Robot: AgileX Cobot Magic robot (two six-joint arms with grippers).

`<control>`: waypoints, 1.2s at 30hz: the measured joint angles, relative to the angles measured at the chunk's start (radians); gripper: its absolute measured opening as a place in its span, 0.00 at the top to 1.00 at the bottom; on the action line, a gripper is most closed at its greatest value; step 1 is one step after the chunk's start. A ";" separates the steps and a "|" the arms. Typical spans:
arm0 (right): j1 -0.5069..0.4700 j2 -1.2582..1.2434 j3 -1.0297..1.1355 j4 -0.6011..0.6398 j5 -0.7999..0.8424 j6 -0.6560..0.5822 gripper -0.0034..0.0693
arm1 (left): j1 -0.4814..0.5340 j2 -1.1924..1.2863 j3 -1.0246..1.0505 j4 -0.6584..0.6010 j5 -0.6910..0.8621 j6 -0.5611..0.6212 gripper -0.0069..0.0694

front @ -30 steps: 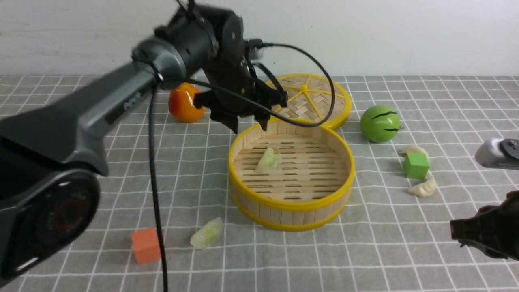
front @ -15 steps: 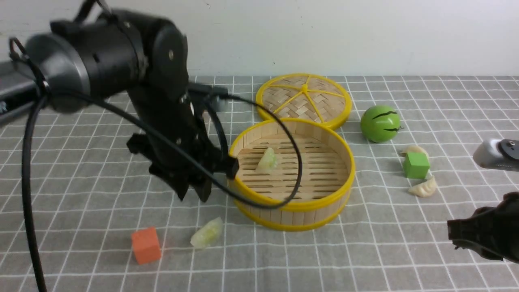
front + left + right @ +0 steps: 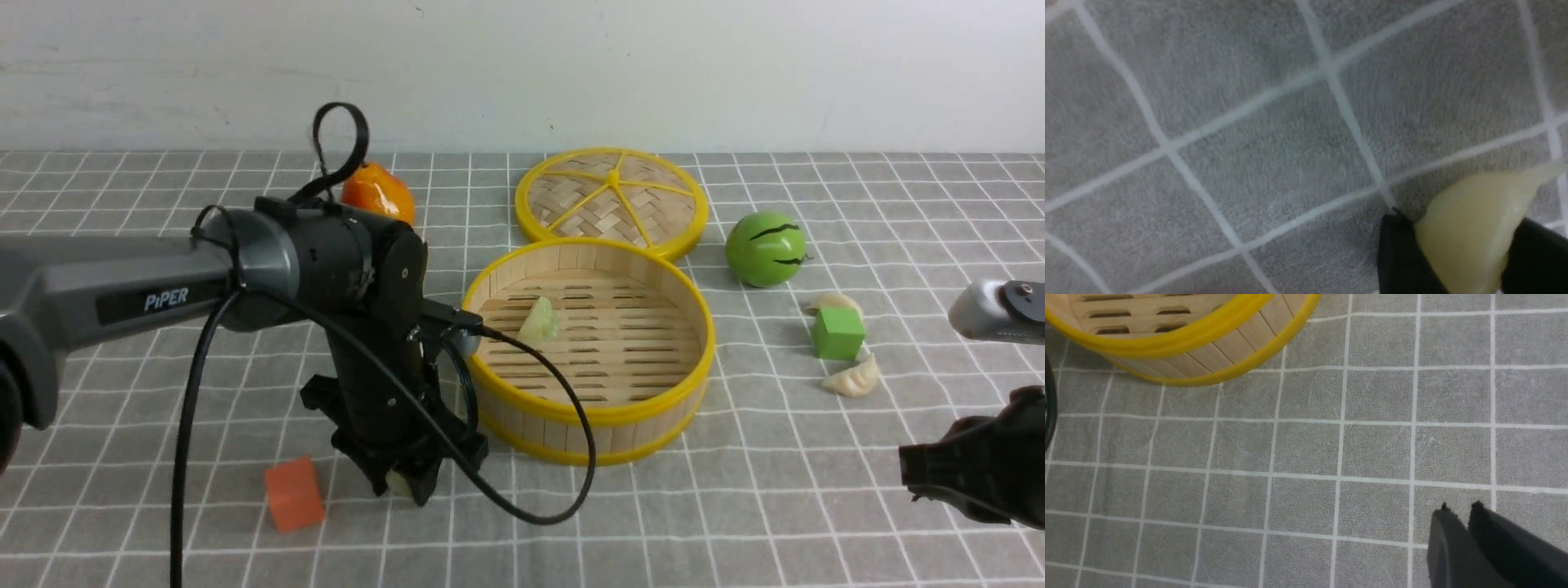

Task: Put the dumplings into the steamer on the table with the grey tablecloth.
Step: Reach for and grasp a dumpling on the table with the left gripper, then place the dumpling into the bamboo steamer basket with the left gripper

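Observation:
The bamboo steamer stands mid-table on the grey tablecloth, and one pale green dumpling lies inside it. My left gripper is down on the cloth just front-left of the steamer. Its fingers are closed against both sides of a second pale green dumpling, and only a sliver of that dumpling shows in the front view. Two cream dumplings lie to the right beside a green cube. My right gripper hovers shut and empty at the near right, its tips over bare cloth.
The woven lid lies flat behind the steamer. A green striped ball sits right of it and an orange fruit at back left. The green cube sits between the cream dumplings. An orange cube is just left of my left gripper.
My left arm swung from above the steamer's back rim down to the front-left, and its jaws narrowed around the green dumpling lying there. The right gripper barely moved.

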 joint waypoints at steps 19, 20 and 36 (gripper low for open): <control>0.000 0.000 0.000 0.034 -0.003 -0.007 0.83 | 0.000 -0.181 -0.219 -0.421 0.015 0.112 0.59; 0.000 0.000 0.000 0.038 -0.004 -0.007 0.82 | -0.001 -0.169 -0.231 -0.440 0.001 0.123 0.59; 0.000 0.000 0.000 0.048 -0.011 -0.041 0.81 | -0.001 0.121 -0.343 -0.382 -0.034 0.180 0.41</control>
